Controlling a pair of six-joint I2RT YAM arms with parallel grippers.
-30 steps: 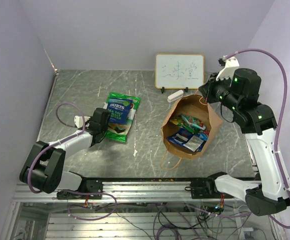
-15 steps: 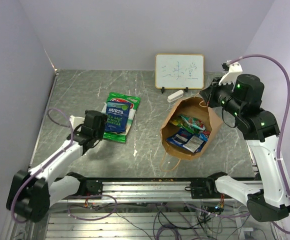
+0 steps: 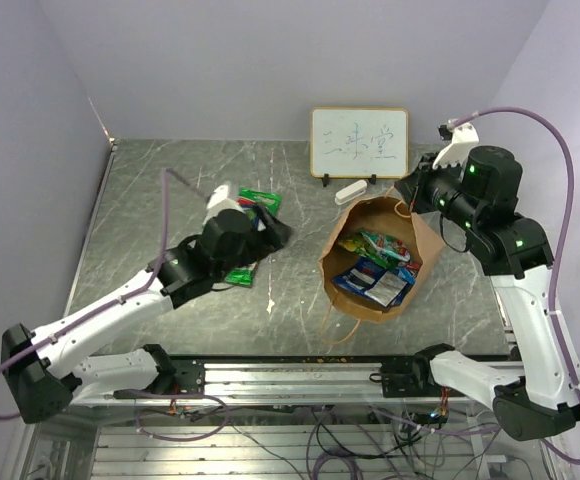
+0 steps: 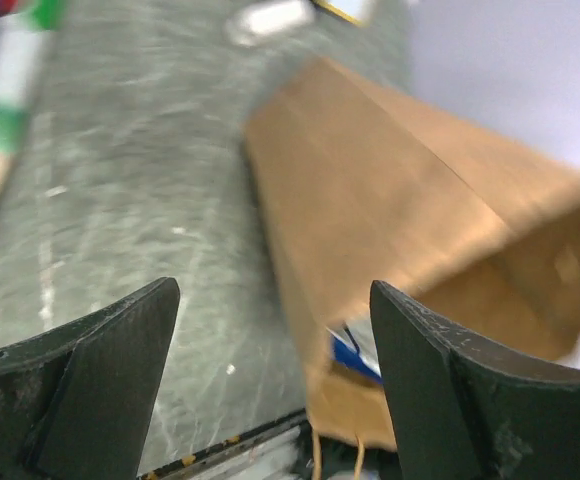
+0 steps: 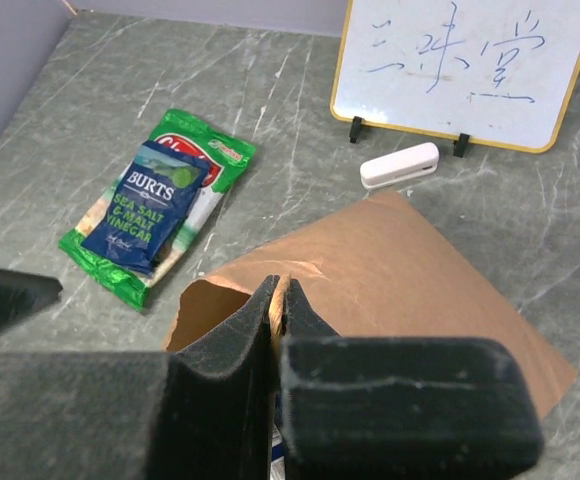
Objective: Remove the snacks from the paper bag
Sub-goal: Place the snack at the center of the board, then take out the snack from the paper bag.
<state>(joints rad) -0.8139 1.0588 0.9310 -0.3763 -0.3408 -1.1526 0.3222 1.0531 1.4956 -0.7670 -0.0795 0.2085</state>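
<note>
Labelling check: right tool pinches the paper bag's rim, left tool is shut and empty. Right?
No: the left tool is open and empty, per the left wrist view. The right tool does pinch the paper bag at its rim.

The dark blue packet [image 5: 148, 205], left of the paper bag [image 5: 390, 270], reads "BURTS" and "SEA SALT & MALT VINEGAR". Behind the paper bag, the whiteboard [image 5: 460, 65] bears three handwritten blue characters, perhaps "三味堂".

Left arm [image 3: 120, 300] stretched forward, right arm [image 3: 530, 290] folded downward.
Left gripper [image 4: 273, 290] gapes wide with nothing between its fingers; right gripper [image 5: 276, 300] is pinched tight on the paper bag [image 5: 390, 260] rim.
</note>
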